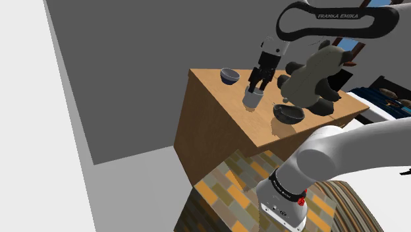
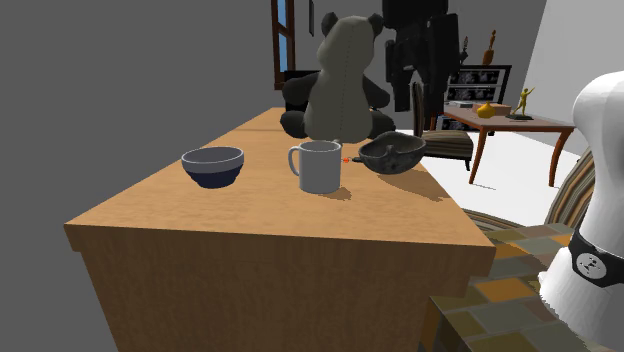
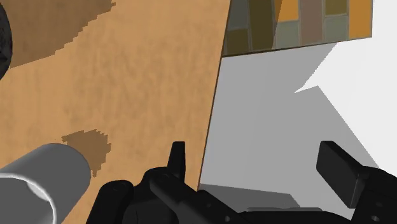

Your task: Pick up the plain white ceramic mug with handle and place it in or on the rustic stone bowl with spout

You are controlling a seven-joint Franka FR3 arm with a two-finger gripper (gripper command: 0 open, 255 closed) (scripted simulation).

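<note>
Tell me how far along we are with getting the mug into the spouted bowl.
Done: nothing yet; the white mug stands on the wooden table, apart from the dark spouted bowl. In hand: the open pincer hovers by the mug, which sits outside its fingers in the wrist view. Left: centre over it, grasp, lift, place in the bowl.

The wooden tabletop [image 2: 250,215] carries a dark blue bowl [image 2: 212,166], which stands upright near the edge at the second exterior view's left. A grey-and-black teddy bear [image 2: 338,80] sits toward the far edge, well apart from the bowl. Beyond the tabletop, a small side table [image 2: 540,124] holds a yellow figurine [image 2: 526,98] and a pumpkin-like object [image 2: 478,82]. A grey wall [image 2: 100,80] stands behind.
</note>
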